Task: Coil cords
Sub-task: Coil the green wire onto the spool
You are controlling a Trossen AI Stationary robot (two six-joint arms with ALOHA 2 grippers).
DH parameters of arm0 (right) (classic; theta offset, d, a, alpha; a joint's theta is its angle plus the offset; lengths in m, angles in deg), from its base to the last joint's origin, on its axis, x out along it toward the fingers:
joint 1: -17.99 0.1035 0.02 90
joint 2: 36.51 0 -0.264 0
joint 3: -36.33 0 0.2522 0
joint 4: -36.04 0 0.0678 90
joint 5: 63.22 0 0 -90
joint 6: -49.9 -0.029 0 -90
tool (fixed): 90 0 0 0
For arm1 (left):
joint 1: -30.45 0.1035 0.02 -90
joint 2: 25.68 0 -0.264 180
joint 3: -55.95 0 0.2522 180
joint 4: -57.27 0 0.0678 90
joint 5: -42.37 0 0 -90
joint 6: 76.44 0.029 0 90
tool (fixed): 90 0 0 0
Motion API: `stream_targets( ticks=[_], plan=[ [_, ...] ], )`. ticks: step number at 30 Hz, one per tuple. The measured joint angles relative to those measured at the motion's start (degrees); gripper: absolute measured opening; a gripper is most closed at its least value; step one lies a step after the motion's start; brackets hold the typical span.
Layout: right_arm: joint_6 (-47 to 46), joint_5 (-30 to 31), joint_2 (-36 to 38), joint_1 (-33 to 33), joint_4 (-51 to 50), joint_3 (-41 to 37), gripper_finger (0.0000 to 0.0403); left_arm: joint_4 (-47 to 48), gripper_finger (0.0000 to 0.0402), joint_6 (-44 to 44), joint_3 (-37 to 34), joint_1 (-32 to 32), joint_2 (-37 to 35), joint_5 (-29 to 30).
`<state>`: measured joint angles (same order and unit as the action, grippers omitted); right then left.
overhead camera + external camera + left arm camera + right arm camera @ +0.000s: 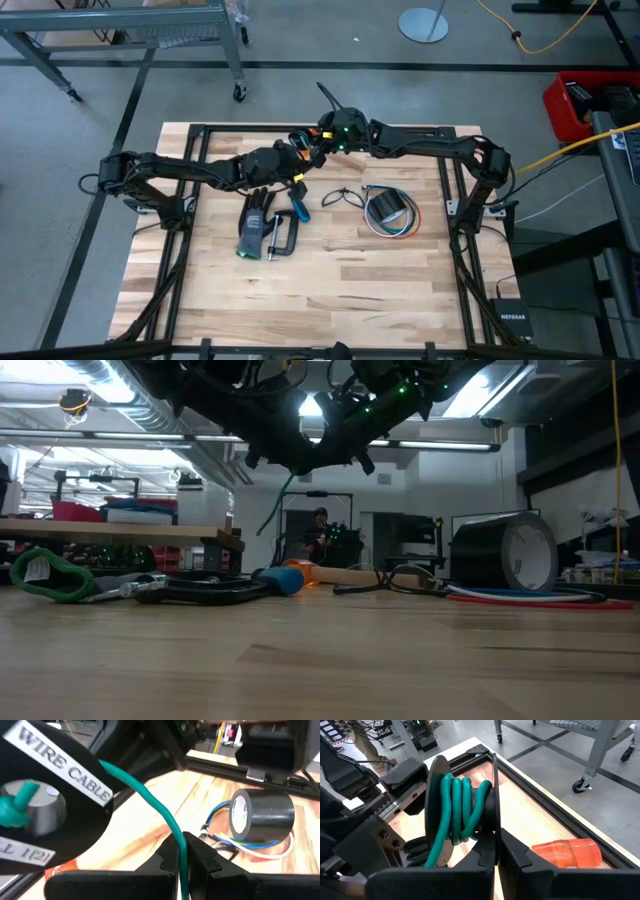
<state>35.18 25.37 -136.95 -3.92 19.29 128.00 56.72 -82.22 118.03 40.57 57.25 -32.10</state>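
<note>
Above table's far edge: left claw (181, 851) pinches teal cord (150, 800); right claw (496, 851) grips spool (440, 805).

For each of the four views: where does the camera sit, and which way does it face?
High: overhead, straight down; both arms meet over the table.
Low: tabletop level, facing the room; arms overhead.
Left wrist: past the left tool, shut on the teal cord.
Right wrist: past the right tool, gripping the spool.
Shared: tape roll in high, low, left wrist.
</note>
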Motion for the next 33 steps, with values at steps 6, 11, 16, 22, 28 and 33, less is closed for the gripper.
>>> stream_targets(
  ticks=[6,11,16,22,28,33],
  plan=[
    [-0.1,-2.5,0.0,-0.4,0.5,0.0,0.0007,0.6,0.0022,0.3,0.0,0.0,0.0,-0.3],
    [-0.1,-4.7,0.0,-0.4,1.7,0.0,0.0007,1.0,0.0036,0.4,0.0,-0.1,0.0,-0.5],
    [-0.1,-6.9,0.0,-0.6,3.0,0.0,0.0007,3.6,0.0040,0.3,0.0,-0.1,0.1,-0.5],
    [-0.1,-8.2,0.0,-1.3,3.0,0.0,0.0007,4.6,0.0040,0.0,0.0,-0.1,0.1,-0.5],
    [-0.1,-10.1,0.0,-2.7,3.0,0.0,0.0007,6.0,0.0040,0.3,0.0,-1.2,0.1,-0.4],
    [-0.1,-10.9,0.0,-3.3,3.1,0.0,0.0007,7.3,0.0040,0.2,0.0,-2.0,0.1,-0.3]
  ],
)
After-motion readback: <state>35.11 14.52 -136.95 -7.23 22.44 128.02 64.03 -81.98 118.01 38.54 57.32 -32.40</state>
